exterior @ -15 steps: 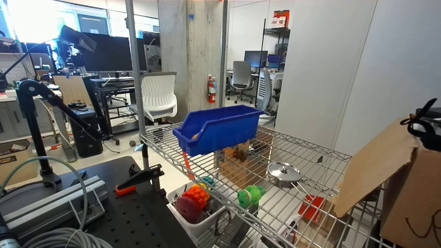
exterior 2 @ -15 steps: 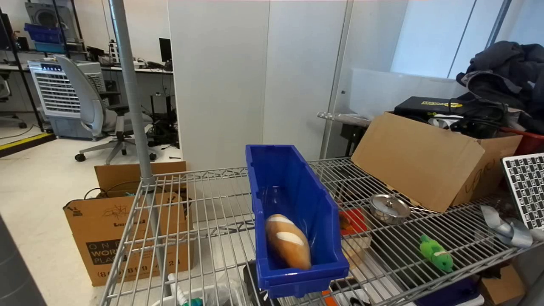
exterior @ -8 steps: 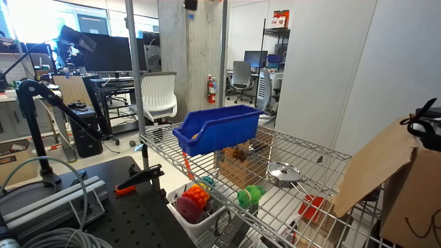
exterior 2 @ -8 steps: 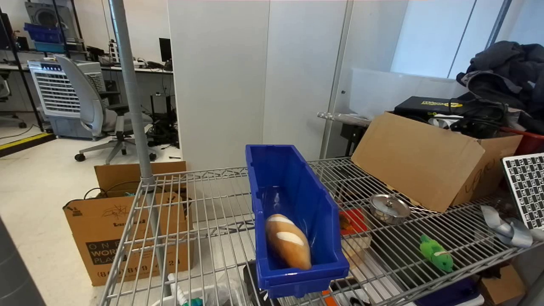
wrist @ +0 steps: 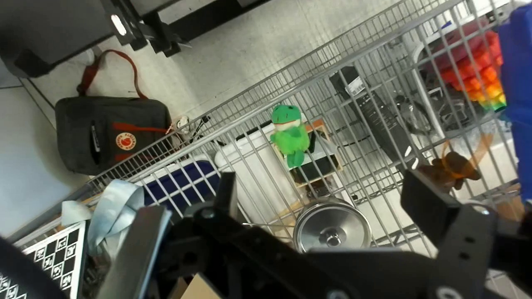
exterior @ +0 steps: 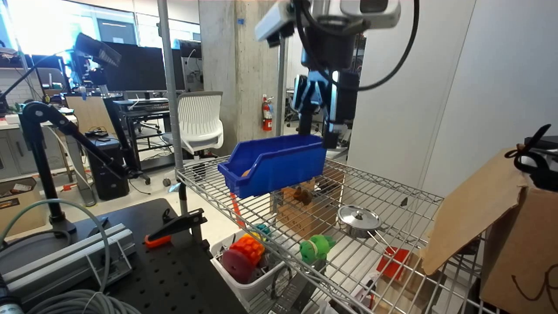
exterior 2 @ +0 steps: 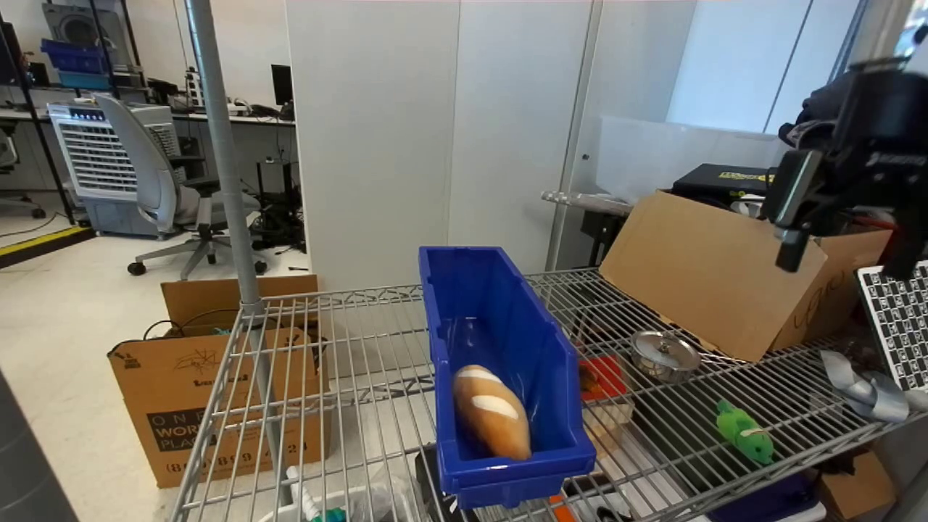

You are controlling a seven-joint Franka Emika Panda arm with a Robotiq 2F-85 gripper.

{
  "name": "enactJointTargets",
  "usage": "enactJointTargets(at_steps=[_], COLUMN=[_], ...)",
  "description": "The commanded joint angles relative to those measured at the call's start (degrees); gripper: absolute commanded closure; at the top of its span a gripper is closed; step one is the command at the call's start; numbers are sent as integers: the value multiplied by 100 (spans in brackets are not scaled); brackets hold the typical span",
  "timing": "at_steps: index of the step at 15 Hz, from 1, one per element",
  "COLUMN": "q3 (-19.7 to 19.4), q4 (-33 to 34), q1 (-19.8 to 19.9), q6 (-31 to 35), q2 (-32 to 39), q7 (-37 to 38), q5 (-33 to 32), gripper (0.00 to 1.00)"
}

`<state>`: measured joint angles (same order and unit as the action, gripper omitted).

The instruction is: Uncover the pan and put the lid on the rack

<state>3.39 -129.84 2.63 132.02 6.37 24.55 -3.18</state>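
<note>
Well in from edges of grey metal wire-grid rack surface, small round steel pan is set, covered by disc-shaped silvery metal lid. Black claw seen apart, empty, well clear. Lid judged light, stiff, slippery; best pinched by small central knob.

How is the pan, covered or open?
Covered: in both exterior views the lid sits across the pan, hiding its inside.

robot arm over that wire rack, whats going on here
The robot's gripper hangs open above the wire rack, holding nothing. The small steel pan sits on that rack with its lid on, so it hasn't been uncovered yet. A green toy and a blue bin rest there too.
</note>
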Motion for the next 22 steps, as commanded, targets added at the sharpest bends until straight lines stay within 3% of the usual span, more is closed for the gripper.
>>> enactJointTargets(at_steps=[1, 8, 12, 22], q3=[-304, -499, -619, -609], q4=[1304, 3600, 4340, 4583], q1=[-208, -229, -239, -260], q6=[89, -878, -826, -517], q2=[1498, 3255, 3860, 4487], q7=[312, 97, 243, 183], q5=[-54, 744, 927, 1152], gripper=[0, 0, 0, 0])
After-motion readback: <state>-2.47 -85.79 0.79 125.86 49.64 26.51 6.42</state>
